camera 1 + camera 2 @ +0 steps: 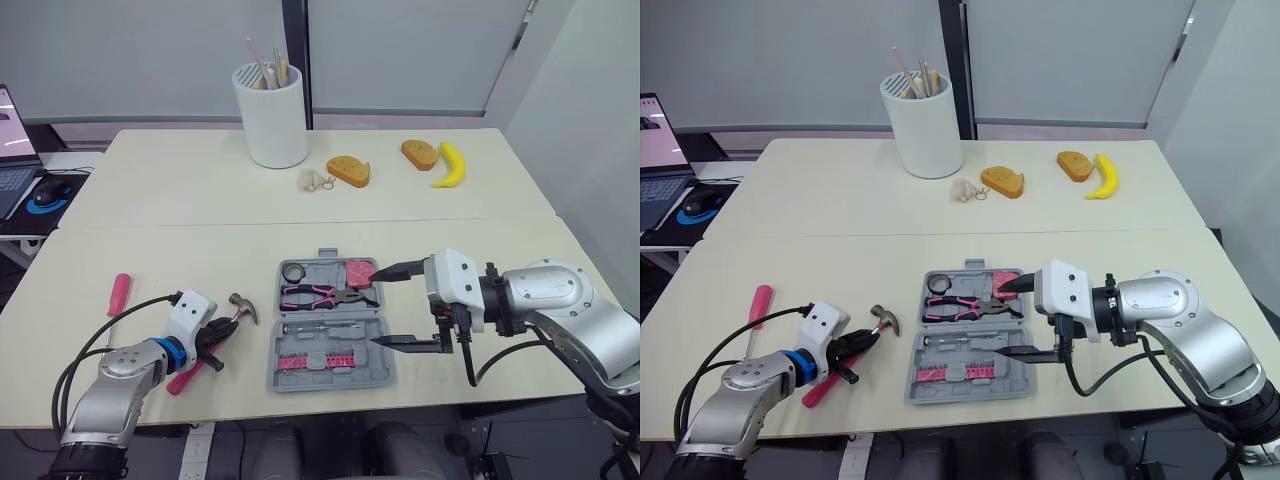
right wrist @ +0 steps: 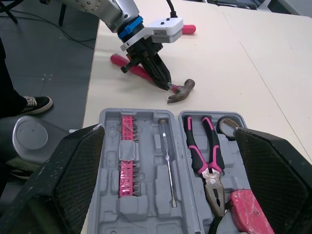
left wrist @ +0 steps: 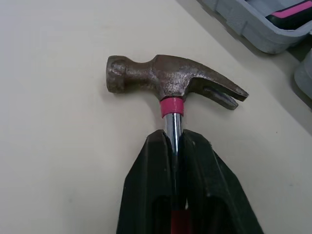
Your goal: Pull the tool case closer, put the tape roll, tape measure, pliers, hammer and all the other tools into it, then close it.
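The grey tool case (image 1: 278, 352) lies open near the table's front edge. In it I see a tape roll (image 1: 292, 272), pink-handled pliers (image 1: 322, 295), a pink tape measure (image 1: 358, 273), a thin screwdriver (image 2: 167, 165) and pink bits (image 1: 320, 360). My left gripper (image 1: 215, 342) is shut on the hammer (image 3: 170, 80) just below its head, left of the case; its pink handle (image 1: 183, 380) rests on the table. My right gripper (image 1: 396, 307) stands open at the case's right edge, nothing between its fingers. A pink screwdriver (image 1: 118, 297) lies further left.
At the back of the table stand a white holder with sticks (image 1: 271, 118), two bread pieces (image 1: 349, 171) (image 1: 420, 153), a banana (image 1: 451, 166) and a small pale object (image 1: 313, 180). A laptop (image 1: 12, 150) and mouse (image 1: 46, 195) sit on a desk at far left.
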Robot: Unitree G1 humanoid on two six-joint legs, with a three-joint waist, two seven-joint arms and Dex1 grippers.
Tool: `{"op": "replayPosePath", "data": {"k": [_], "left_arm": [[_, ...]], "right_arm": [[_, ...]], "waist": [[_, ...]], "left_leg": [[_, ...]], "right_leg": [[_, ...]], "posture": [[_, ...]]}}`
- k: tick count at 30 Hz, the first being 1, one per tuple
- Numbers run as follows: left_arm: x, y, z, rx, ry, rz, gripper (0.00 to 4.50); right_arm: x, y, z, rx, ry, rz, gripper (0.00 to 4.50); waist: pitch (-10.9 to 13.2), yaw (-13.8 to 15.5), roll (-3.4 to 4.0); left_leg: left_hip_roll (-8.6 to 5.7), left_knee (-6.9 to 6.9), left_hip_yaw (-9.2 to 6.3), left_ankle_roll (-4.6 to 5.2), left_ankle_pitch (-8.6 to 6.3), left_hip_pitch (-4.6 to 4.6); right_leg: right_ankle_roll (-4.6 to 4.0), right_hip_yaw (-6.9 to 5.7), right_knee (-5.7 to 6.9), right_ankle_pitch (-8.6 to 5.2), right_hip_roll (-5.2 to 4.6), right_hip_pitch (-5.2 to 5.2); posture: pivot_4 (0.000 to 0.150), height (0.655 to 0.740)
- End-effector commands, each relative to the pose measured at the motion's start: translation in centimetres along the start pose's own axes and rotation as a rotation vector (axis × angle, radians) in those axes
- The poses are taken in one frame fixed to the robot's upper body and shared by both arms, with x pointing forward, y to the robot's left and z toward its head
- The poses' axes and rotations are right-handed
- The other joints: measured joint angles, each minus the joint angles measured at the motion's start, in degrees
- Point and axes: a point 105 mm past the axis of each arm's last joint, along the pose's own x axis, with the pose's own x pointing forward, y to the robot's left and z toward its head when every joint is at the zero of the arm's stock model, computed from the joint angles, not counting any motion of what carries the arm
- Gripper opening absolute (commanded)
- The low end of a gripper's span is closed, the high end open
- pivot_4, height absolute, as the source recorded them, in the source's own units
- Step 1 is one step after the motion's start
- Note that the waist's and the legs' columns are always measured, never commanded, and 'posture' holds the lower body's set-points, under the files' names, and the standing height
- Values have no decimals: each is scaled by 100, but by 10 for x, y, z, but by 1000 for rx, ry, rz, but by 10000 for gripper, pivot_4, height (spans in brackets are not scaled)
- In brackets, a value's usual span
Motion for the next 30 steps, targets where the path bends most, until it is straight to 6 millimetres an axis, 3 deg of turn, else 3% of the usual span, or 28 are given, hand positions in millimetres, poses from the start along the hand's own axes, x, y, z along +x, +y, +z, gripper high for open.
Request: {"op": "replayPosePath", "data": {"k": [1,5,9,12,16,19,25,28,30], "left_arm": [[-4,-2,-11,-19,32,-1,659],[-16,7,-1,0,-19,15,659],[-36,12,28,92,-108,-41,659],[-46,4,58,145,-169,-131,659],[-48,-24,83,236,-179,-300,659],[-36,-66,98,375,-161,-492,659],[-8,-114,99,585,-64,-638,659],[5,-149,103,606,-53,-710,659],[13,-158,104,604,-41,-715,659]], "right_arm": [[-3,0,7,-42,2,-18,45000],[-4,1,7,-41,4,-25,45000],[-7,0,7,-41,7,-36,45000],[-10,0,7,-39,11,-40,45000],[-15,0,6,-29,24,-46,45000],[-21,3,2,-13,52,-46,45000],[-39,16,-11,42,144,-45,45000],[-50,22,-20,59,206,-50,45000],[-52,25,-23,61,217,-49,45000]], "waist": [[0,-2,0],[0,-21,0],[5,-27,-5],[9,-9,-10],[9,33,-9],[13,17,-7],[16,35,-7],[18,38,-9],[18,21,-9]], "left_leg": [[0,0,0,0,0,0],[2,0,2,0,0,0],[3,-1,-1,0,0,-2],[9,0,-5,0,0,-5],[0,1,-1,0,0,-7],[-4,0,11,0,0,-7],[-14,1,9,0,0,-10],[-21,2,9,0,0,-10],[-22,5,10,0,0,-11]], "right_leg": [[0,0,0,0,0,0],[0,4,-1,0,0,-1],[-1,-3,-1,0,2,-4],[-1,-7,-1,-1,1,-4],[0,-5,-2,-1,-4,-1],[2,7,-6,-1,-4,-1],[4,8,-6,-1,19,-3],[5,10,-6,-2,25,-2],[6,13,-6,-1,29,-2]], "posture": [[1500,7337],[1500,7337],[1500,7337],[1500,7337],[1500,7337],[1500,7337],[1500,7337],[1500,7337],[1500,7337]]}}
